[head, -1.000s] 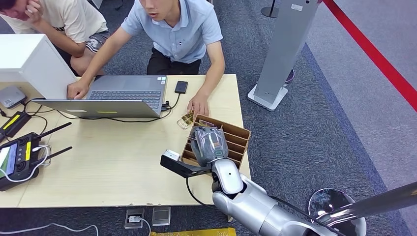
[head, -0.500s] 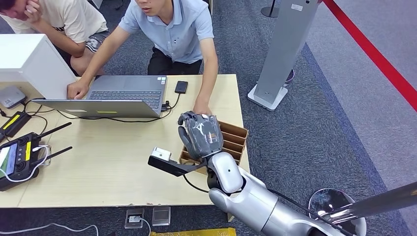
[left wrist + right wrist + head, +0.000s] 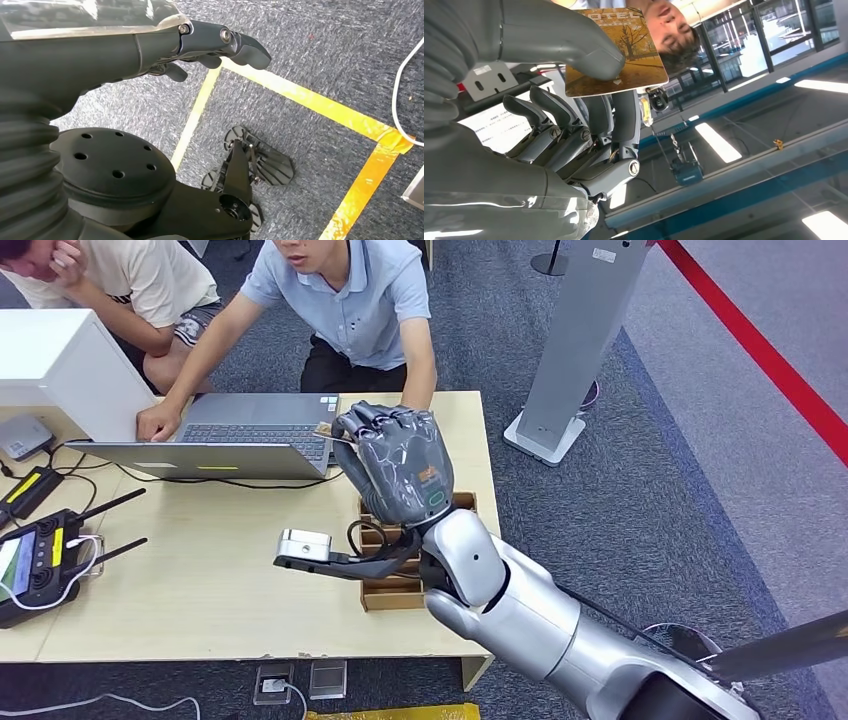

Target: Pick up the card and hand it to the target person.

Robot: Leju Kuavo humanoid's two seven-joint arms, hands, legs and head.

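Right hand raised above one slotted wooden holder, thumb pinching one card against curled fingers; card edge barely visible from the head. Left hand hangs over carpet, fingers loosely apart, empty. Beyond, one laptop, two people, partly cropped.

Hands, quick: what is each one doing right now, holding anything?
Right hand: holding the card, pinched between thumb and fingers.
Left hand: holding nothing, fingers apart, hanging over the floor.
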